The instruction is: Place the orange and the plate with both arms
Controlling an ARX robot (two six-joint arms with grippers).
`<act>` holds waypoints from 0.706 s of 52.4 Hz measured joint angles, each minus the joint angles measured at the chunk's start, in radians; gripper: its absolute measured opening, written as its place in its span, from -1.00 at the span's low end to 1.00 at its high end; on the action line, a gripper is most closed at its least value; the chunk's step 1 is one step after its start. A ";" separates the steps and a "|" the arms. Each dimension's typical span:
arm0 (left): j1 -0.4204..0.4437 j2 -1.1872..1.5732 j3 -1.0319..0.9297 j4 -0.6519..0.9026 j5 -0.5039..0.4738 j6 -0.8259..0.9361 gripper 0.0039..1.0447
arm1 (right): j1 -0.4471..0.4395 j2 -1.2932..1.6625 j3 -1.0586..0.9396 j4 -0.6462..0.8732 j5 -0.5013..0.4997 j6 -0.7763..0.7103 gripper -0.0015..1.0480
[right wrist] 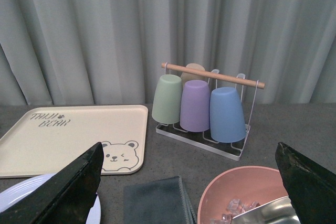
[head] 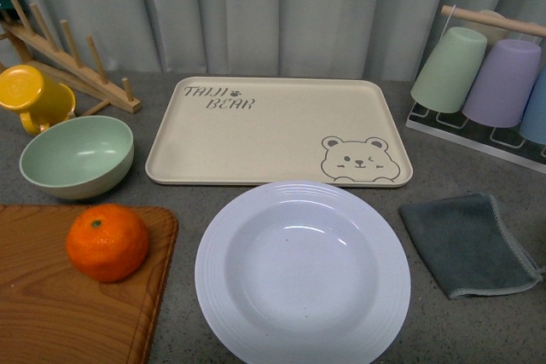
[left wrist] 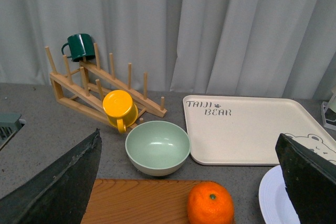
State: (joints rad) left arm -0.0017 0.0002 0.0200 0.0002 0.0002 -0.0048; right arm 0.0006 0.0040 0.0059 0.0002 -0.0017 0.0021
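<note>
The orange sits on a wooden cutting board at the front left. It also shows in the left wrist view. The white ridged plate lies on the grey table in the front middle; its edge shows in the left wrist view and in the right wrist view. Neither arm shows in the front view. My left gripper is open and empty, above and in front of the orange. My right gripper is open and empty, above a grey cloth.
A beige bear tray lies behind the plate. A mint-green bowl, a yellow mug and a wooden rack stand at the back left. A grey cloth and a cup rack are on the right. A pink bowl shows in the right wrist view.
</note>
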 joint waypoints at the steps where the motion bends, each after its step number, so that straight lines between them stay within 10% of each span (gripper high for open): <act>1: 0.000 0.000 0.000 0.000 0.000 0.000 0.88 | 0.000 0.000 0.000 0.000 0.000 0.000 0.83; 37: 0.000 0.000 0.000 0.000 0.000 0.000 0.88 | 0.000 0.000 0.000 0.000 0.000 0.000 0.83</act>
State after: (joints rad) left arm -0.0017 0.0002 0.0200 0.0002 0.0002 -0.0048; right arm 0.0006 0.0040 0.0059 0.0002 -0.0013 0.0021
